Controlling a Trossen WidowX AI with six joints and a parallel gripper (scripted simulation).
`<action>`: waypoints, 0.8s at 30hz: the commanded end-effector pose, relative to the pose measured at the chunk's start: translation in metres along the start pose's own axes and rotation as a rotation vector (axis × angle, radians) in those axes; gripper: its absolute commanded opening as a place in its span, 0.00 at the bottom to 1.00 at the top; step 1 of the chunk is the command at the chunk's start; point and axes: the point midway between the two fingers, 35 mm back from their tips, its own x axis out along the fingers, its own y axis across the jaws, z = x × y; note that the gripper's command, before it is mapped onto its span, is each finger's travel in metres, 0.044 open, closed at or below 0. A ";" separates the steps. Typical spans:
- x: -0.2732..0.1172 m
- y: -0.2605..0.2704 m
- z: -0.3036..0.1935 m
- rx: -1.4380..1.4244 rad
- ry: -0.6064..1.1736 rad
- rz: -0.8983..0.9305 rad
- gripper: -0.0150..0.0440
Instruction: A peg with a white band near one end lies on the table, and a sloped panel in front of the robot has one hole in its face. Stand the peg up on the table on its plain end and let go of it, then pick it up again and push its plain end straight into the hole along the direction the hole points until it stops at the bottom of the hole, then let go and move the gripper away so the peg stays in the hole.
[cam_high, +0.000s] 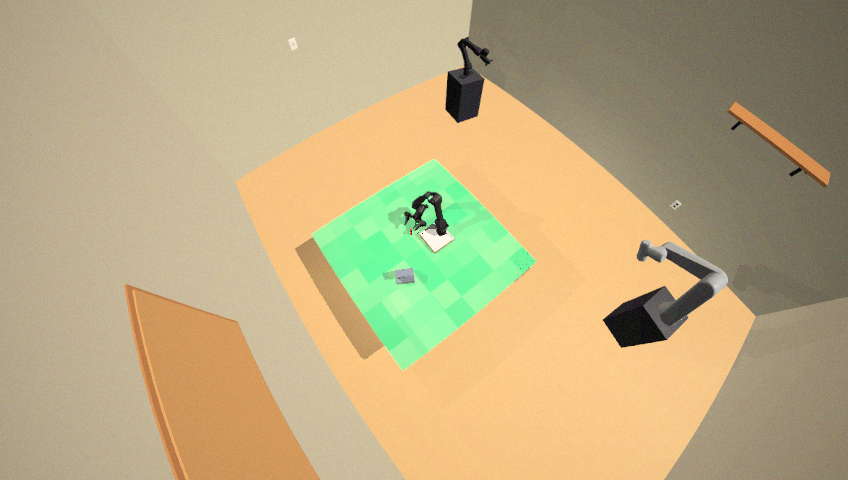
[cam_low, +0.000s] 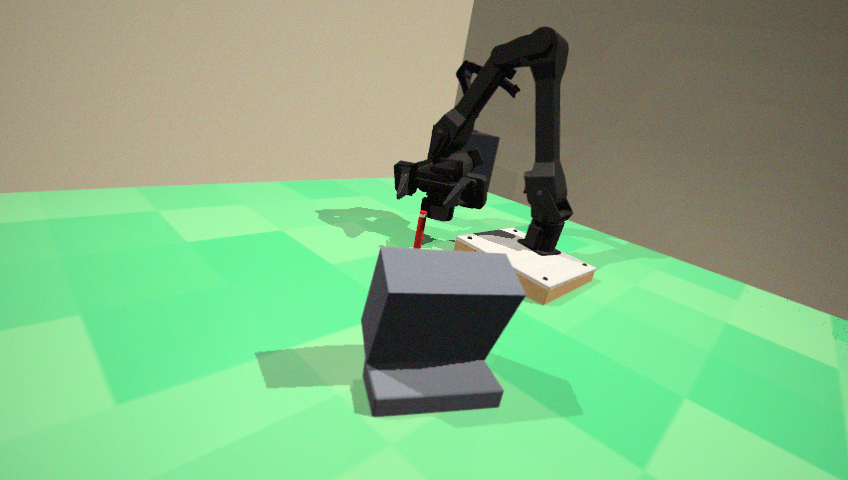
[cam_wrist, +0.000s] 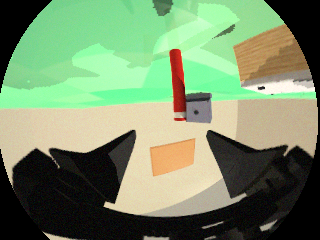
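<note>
The red peg (cam_high: 411, 231) (cam_low: 420, 230) (cam_wrist: 178, 85) stands roughly upright on the green table, its white-banded end up. It leans slightly in the exterior view and the wrist view. In the exterior view its lower end is hidden behind the grey sloped panel (cam_high: 404, 275) (cam_low: 452, 270) (cam_wrist: 204, 116). The panel's hole (cam_wrist: 196, 112) shows as a dark spot in the wrist view; the exterior view shows the panel's back. My gripper (cam_high: 411, 226) (cam_low: 423, 201) (cam_wrist: 172, 133) is wide open and empty, near the peg's banded top. The peg is not held.
The arm's white-topped wooden base (cam_high: 436, 240) (cam_low: 553, 270) (cam_wrist: 270, 55) is close to the peg, to its right in the exterior view. The panel stands away from the base, on the near side of the peg in that view. Other arms on black pedestals stand off the green table.
</note>
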 end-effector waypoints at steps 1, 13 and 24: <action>-0.018 0.003 -0.058 -0.020 -0.004 0.007 1.00; -0.032 -0.015 -0.119 -0.014 -0.020 -0.008 1.00; -0.009 -0.034 -0.093 0.035 -0.325 -0.195 1.00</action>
